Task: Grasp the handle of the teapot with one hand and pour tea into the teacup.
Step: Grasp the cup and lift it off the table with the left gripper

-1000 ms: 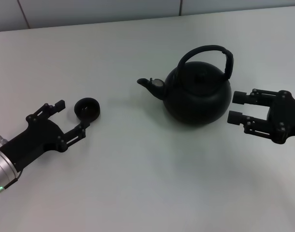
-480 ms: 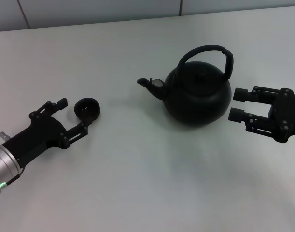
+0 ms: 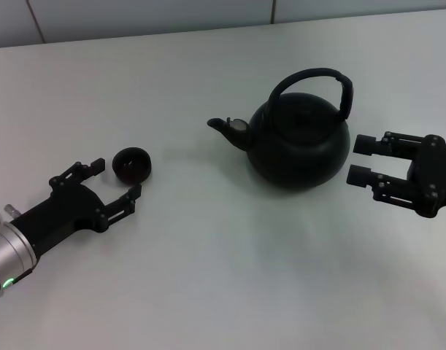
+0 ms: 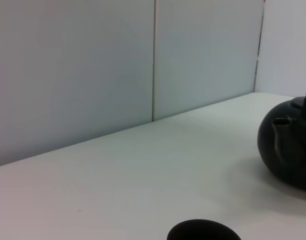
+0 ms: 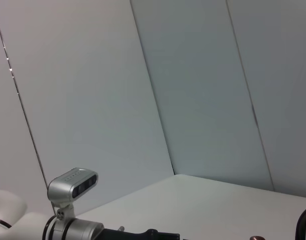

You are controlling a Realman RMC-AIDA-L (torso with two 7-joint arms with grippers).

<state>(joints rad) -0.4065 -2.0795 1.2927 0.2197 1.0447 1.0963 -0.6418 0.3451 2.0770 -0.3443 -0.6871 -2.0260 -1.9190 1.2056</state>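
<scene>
A plain white bench point(image 3: 208, 277) runs back to a pale panelled wall point(image 4: 92, 65), with only the tea things on it. The teapot point(image 3: 299, 142) stands upright right of centre, its short spout point(image 3: 226, 129) pointing toward the robot's left. The handle point(image 3: 317, 82) arches over the lid, its thicker ribbed side toward the right arm. The teacup point(image 3: 131, 165) sits well apart from the pot, on the left, upright on the bench.

The step in hand looks like the approach: nothing is held yet. The right gripper point(image 3: 365, 160) hovers high beside the pot, its jaws part open and empty, the tips just short of the pot's wall and near the height of the arch of the handle. The left gripper point(image 3: 114, 181) rests by the teacup with its jaws wide open and empty; the cup lies just beyond the tips, near the farther finger, not between them.

The next move probably calls for the right gripper to come in over the pot, so the jaws can close across the ribbed part of the handle. At its present height they would be above the rounded body, near the handle. The left gripper may be meant to steady the cup, though that cannot be told.
</scene>
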